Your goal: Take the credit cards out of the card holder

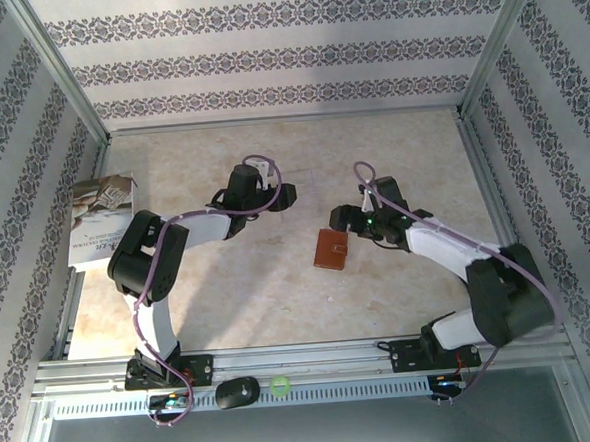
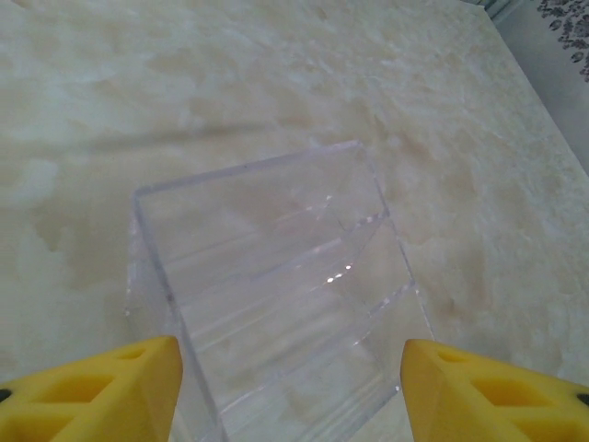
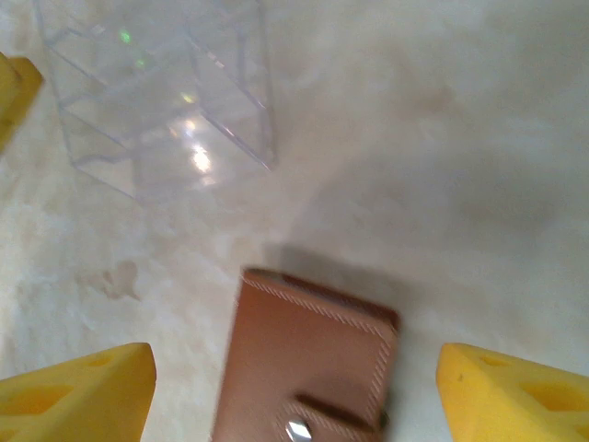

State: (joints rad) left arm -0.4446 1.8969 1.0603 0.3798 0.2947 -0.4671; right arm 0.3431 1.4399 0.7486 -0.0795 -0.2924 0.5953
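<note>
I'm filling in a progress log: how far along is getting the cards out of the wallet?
Done: nothing yet. The wallet lies shut on the table, snap tab closed, with no card out.
In hand: the right gripper hovers open over the wallet. The left gripper straddles a clear stand; whether it grips is unclear.
Left: unsnap the wallet, open it and pull the cards.

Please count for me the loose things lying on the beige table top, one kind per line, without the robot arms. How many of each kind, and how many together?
brown leather card holder: 1
clear plastic tiered stand: 1
printed booklet: 1
Total: 3
</note>
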